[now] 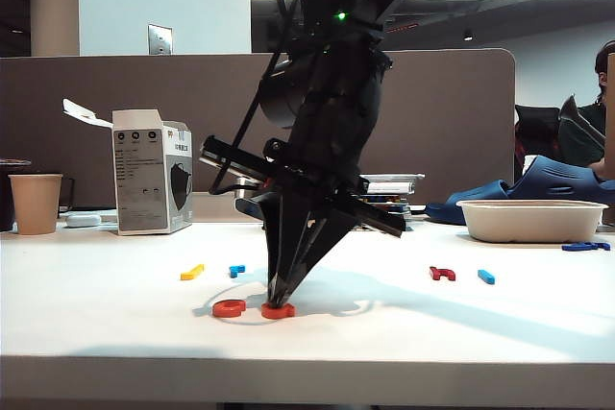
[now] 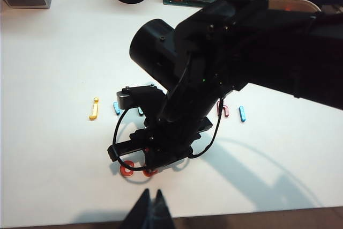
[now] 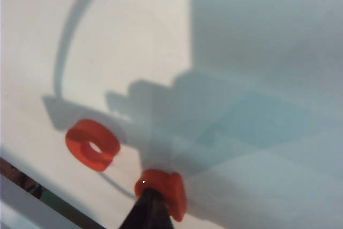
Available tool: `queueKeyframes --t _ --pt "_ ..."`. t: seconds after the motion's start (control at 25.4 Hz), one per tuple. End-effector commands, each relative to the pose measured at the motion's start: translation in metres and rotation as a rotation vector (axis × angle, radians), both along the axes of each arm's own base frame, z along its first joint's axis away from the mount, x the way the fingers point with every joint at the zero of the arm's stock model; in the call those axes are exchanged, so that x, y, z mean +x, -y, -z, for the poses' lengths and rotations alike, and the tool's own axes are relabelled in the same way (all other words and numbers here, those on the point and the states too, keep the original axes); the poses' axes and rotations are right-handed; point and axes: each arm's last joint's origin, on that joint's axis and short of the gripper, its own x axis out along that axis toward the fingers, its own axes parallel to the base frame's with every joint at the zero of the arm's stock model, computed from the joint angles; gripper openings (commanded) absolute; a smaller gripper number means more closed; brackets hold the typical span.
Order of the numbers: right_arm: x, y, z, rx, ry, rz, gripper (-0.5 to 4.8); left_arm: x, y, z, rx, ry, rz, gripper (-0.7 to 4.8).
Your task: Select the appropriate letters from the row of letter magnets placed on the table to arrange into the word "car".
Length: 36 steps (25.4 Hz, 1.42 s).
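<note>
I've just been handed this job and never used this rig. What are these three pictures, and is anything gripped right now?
It is a two-armed robot at a white table. One picture is a side camera; the other two ride on the wrists. The right gripper points down, tips shut on nothing, against one orange-red letter, seen close in its own wrist camera. A second orange-red letter lies beside it. Behind lie yellow, light-blue, dark red and blue letters. The left gripper hangs above the table's front edge, shut and empty.

orange-red letters (image 1: 229, 308): 2 | yellow letter (image 1: 192, 272): 1 | light-blue letter (image 1: 236, 270): 1 | dark red letter (image 1: 442, 274): 1 | blue letter (image 1: 486, 277): 1
</note>
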Motion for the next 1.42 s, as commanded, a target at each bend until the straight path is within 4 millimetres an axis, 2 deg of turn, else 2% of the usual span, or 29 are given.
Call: queueKeyframes --t 0.04,0.67,1.06,1.42 --pt "0.002 0.003 -0.001 -0.033 0.021 0.012 -0.06 0.0 0.0 -0.001 -0.007 0.008 -0.003 -0.05" --pt "0.001 0.003 -0.004 -0.023 0.016 0.018 -0.06 0.0 0.0 -0.001 -0.007 0.008 -0.003 -0.05" --pt "-0.003 0.006 -0.021 0.014 0.025 0.008 -0.06 0.0 0.0 -0.001 -0.007 0.008 -0.003 -0.05" --pt "0.004 0.011 -0.023 -0.007 0.081 0.029 -0.06 0.0 0.0 -0.001 -0.007 0.008 -0.003 -0.05"
